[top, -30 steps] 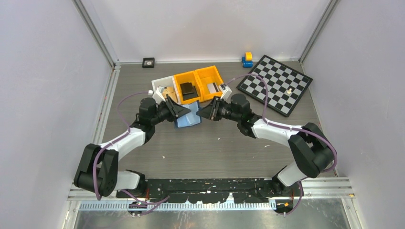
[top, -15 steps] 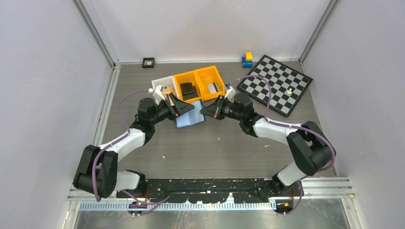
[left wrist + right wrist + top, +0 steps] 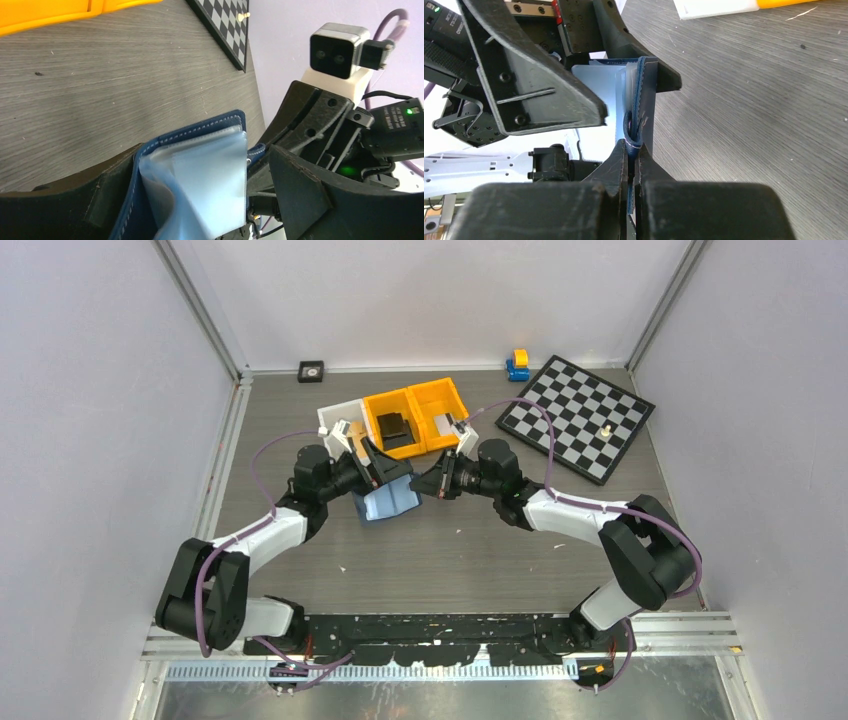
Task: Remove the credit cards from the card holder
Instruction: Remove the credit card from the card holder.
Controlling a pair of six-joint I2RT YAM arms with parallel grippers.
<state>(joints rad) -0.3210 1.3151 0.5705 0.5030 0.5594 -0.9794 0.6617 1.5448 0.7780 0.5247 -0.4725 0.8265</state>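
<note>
Now the card holder (image 3: pixel 390 503) is held upright over the counter (image 3: pixel 440 550). The right fingers (image 3: pixel 631 150) are pinched shut on its navy edge, and the left fingers (image 3: pixel 385 470) gape wide around it, gripping nothing. No credit cards show; next, the left side probably must reach into a pocket (image 3: pixel 210 175).

The holder (image 3: pixel 200 128) runs off the left wrist view's bottom edge, its cloudy pockets (image 3: pixel 210 185) hiding whether a card is inside; from above, the left gripper (image 3: pixel 388 471) and right gripper (image 3: pixel 420 485) cover its top, and the orange bins (image 3: pixel 441 390) hold a black item and a whitish flat piece.
</note>
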